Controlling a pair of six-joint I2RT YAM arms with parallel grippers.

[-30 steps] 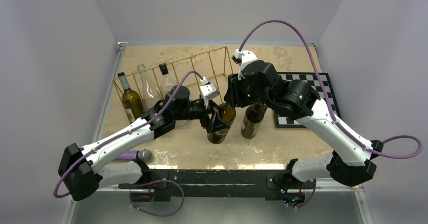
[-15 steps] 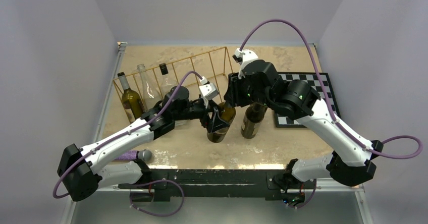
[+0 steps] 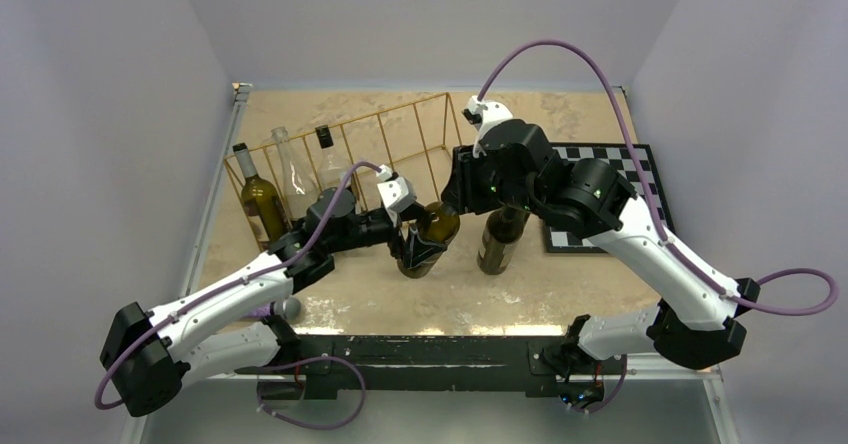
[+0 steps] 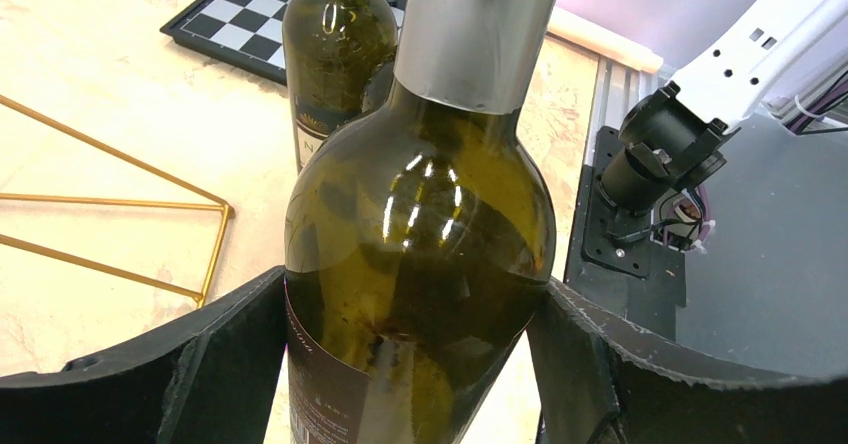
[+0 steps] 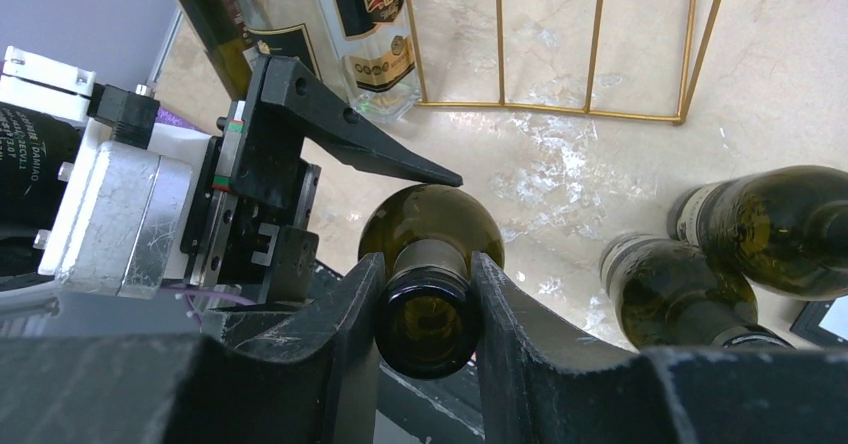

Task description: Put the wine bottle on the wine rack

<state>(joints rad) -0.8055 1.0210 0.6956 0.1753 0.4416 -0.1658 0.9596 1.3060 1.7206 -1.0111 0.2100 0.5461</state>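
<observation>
A dark green wine bottle (image 3: 428, 236) stands tilted at the table's middle, in front of the gold wire wine rack (image 3: 400, 134). My left gripper (image 3: 414, 251) is shut on the bottle's body; in the left wrist view both black fingers (image 4: 230, 354) press its sides just below the shoulder (image 4: 420, 254). My right gripper (image 3: 455, 202) is shut on the bottle's neck; in the right wrist view its jaws clamp just below the open mouth (image 5: 425, 314). The rack's empty slots (image 5: 590, 44) lie beyond the bottle.
Three bottles (image 3: 258, 199) lie in the rack's left slots. Two more dark bottles (image 5: 680, 294) stand just right of the held one, one showing in the top view (image 3: 500, 236). A chessboard (image 3: 640, 169) lies right. A purple-handled microphone (image 3: 270, 309) lies near the front left edge.
My left arm has turned and shifted slightly left, taking the bottle's body with it, so the bottle leans more. My right gripper stays on the neck, hardly moved.
</observation>
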